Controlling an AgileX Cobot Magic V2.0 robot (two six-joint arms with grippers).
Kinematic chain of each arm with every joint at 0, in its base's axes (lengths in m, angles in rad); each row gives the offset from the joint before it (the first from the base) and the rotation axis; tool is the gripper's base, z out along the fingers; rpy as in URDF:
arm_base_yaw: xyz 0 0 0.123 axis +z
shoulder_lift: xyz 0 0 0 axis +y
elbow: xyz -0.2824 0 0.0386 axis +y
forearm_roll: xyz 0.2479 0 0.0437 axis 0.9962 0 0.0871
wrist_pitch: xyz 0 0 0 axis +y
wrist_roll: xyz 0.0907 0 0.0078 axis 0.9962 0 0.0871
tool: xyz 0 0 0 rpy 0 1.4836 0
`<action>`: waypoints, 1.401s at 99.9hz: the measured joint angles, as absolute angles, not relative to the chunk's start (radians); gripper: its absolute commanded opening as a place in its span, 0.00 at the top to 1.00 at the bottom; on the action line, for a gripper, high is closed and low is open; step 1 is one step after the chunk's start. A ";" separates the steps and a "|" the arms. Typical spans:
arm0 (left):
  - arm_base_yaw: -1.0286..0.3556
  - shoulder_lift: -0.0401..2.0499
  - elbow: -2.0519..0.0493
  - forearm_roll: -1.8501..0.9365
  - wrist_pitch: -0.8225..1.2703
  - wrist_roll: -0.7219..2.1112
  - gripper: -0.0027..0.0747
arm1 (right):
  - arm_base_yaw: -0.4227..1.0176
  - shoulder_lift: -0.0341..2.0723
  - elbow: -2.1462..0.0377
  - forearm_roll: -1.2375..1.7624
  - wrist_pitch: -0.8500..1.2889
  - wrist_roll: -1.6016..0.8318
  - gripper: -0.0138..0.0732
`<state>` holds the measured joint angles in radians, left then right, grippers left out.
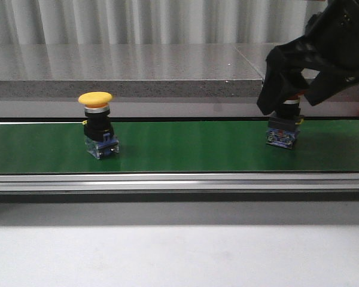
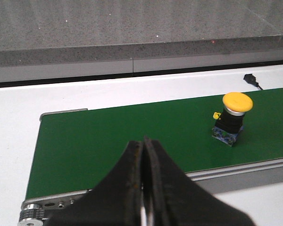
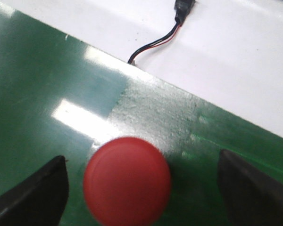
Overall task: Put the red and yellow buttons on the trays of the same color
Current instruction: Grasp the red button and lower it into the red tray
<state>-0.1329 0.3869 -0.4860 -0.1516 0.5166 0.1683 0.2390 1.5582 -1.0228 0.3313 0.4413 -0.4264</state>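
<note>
A yellow button (image 1: 97,122) with a black body and blue base stands upright on the green belt (image 1: 185,146) at the left; the left wrist view shows the yellow button (image 2: 236,113) too, well ahead of my left gripper (image 2: 144,143), which is shut with nothing in it. The red button (image 3: 127,181) stands on the belt at the right; only its body (image 1: 282,128) shows in the front view. My right gripper (image 1: 290,98) hangs over it, open, its fingers (image 3: 42,186) on either side of the red cap without touching. Only the edge of a red tray is in view, at the far right.
A grey stone ledge (image 1: 137,75) runs behind the belt. An aluminium rail (image 1: 179,181) borders the belt's front, with a white tabletop (image 1: 167,257) before it. A thin red-black cable (image 3: 155,42) lies on the white surface beyond the belt's edge.
</note>
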 measured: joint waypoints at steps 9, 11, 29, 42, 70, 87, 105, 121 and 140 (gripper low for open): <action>-0.133 0.387 -0.486 -0.152 0.518 0.168 0.99 | 0.239 1.596 -1.041 0.331 0.433 -0.426 0.30; -0.133 0.387 -0.486 -0.152 0.518 0.168 0.99 | 0.239 1.600 -1.042 0.331 0.431 -0.426 0.35; -0.133 0.387 -0.486 -0.152 0.518 0.168 0.99 | 0.239 1.618 -1.045 0.332 0.452 -0.426 0.76; -0.133 0.387 -0.486 -0.152 0.518 0.168 0.99 | 0.237 1.607 -1.049 0.332 0.493 -0.426 0.80; -0.133 0.387 -0.486 -0.152 0.518 0.168 0.99 | 0.074 1.519 -1.190 0.332 0.651 -0.401 0.80; -0.133 0.387 -0.486 -0.152 0.518 0.168 0.99 | -0.134 1.506 -1.303 0.332 0.683 -0.379 0.80; -0.133 0.387 -0.486 -0.152 0.518 0.168 0.99 | -0.370 1.506 -1.339 0.332 0.683 -0.344 0.80; -0.133 0.387 -0.486 -0.152 0.518 0.168 0.99 | -0.554 1.534 -1.343 0.341 0.627 -0.277 0.80; -0.133 0.387 -0.486 -0.152 0.518 0.168 0.99 | -0.629 1.630 -1.343 0.358 0.507 -0.258 0.80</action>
